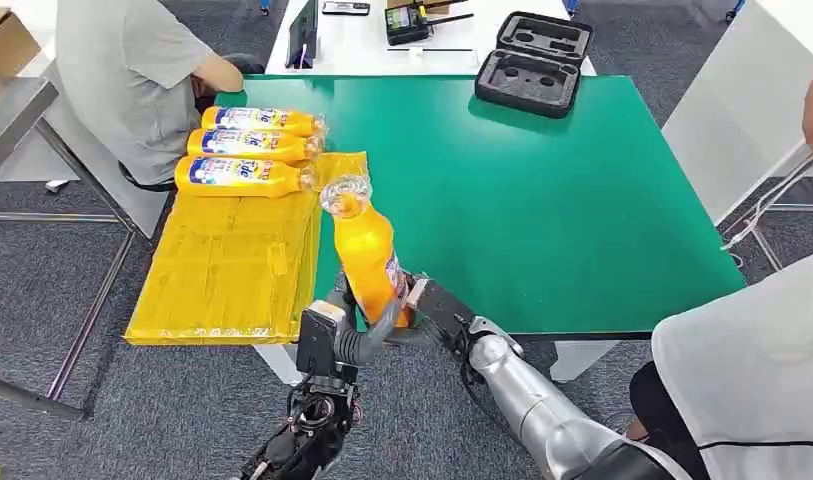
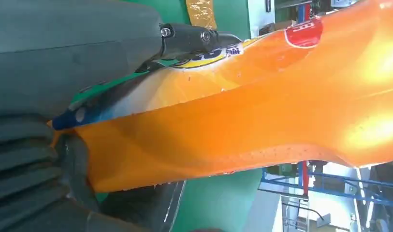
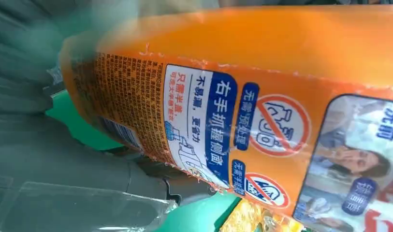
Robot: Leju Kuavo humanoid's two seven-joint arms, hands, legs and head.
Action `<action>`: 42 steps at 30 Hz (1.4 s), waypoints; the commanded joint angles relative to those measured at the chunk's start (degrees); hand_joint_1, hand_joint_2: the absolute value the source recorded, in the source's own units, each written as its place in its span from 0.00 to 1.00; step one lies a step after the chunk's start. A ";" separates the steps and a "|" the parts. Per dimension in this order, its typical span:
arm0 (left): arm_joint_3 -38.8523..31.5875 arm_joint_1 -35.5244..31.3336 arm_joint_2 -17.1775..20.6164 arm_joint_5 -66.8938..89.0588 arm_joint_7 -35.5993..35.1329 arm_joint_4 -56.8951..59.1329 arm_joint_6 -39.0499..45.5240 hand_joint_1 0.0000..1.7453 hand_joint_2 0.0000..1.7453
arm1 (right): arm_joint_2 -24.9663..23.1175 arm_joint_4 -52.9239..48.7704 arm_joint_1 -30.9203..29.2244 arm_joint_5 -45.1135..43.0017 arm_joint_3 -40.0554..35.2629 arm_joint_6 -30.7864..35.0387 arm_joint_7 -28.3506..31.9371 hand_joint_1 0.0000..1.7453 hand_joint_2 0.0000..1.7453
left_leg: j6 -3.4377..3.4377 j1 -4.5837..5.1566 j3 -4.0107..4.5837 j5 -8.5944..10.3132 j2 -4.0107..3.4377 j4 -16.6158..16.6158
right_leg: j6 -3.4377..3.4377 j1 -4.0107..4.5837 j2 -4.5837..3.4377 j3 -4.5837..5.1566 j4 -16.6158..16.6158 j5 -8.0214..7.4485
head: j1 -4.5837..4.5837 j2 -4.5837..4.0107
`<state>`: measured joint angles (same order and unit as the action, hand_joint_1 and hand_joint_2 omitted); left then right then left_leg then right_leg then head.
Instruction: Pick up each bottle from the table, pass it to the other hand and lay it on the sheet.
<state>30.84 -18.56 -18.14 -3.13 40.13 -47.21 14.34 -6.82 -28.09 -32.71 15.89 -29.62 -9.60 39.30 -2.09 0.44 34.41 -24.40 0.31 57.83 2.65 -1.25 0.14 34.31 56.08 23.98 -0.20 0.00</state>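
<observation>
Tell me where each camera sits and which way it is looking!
Head view: high on the robot, facing forward and down at the green table and yellow sheet; both arms rise from below, left hand and right hand on the orange bottle.
Left wrist view: behind the left hand, close along the orange bottle.
Right wrist view: behind the right hand, facing the bottle's back label.
All three share the orange bottle.

Your left robot hand [image 1: 354, 335] and right robot hand [image 1: 422, 305] meet low, fingers of both wrapped around the orange bottle [image 1: 367, 255].
</observation>
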 commanded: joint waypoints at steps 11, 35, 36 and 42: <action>-0.24 -0.70 0.56 -0.97 -0.13 -1.90 1.08 0.00 0.00 | -0.99 2.75 -2.35 1.27 -1.73 1.63 -0.36 1.00 1.00 | 0.16 -0.12 -0.16 -0.12 -0.11 0.06 | -0.16 0.12 -0.09 -0.16 0.01 0.07 | 0.02 0.00; -3.19 -1.34 0.11 -5.18 -0.13 0.04 -8.58 0.00 0.00 | 0.72 1.36 -2.73 -2.05 1.34 -5.53 0.41 1.00 1.00 | 0.08 -0.05 -0.10 -0.05 -0.07 0.01 | -0.09 0.05 -0.06 -0.09 0.00 0.02 | 0.02 0.00; -3.19 -1.34 0.11 -5.18 -0.13 0.04 -8.58 0.00 0.00 | 0.72 1.36 -2.73 -2.05 1.34 -5.53 0.41 1.00 1.00 | 0.11 -0.06 -0.15 -0.07 -0.04 0.02 | -0.13 0.07 -0.03 -0.16 0.01 0.05 | 0.02 0.00; -1.70 -6.81 -0.85 -13.71 -4.62 15.32 -24.08 0.00 0.00 | 2.28 -0.15 -3.21 0.22 -0.27 -5.88 -0.20 1.00 1.00 | 0.10 -0.04 -0.12 -0.01 0.06 -0.01 | -0.10 0.05 0.07 -0.13 -0.02 0.03 | 0.02 0.00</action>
<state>27.54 -18.61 -18.23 -8.63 40.26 -49.40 5.99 -6.45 -28.13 -32.80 14.73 -28.55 -14.65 39.63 -2.09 0.45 34.39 -24.40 0.31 57.83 2.65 -1.25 0.14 34.31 56.08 23.98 -0.17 0.00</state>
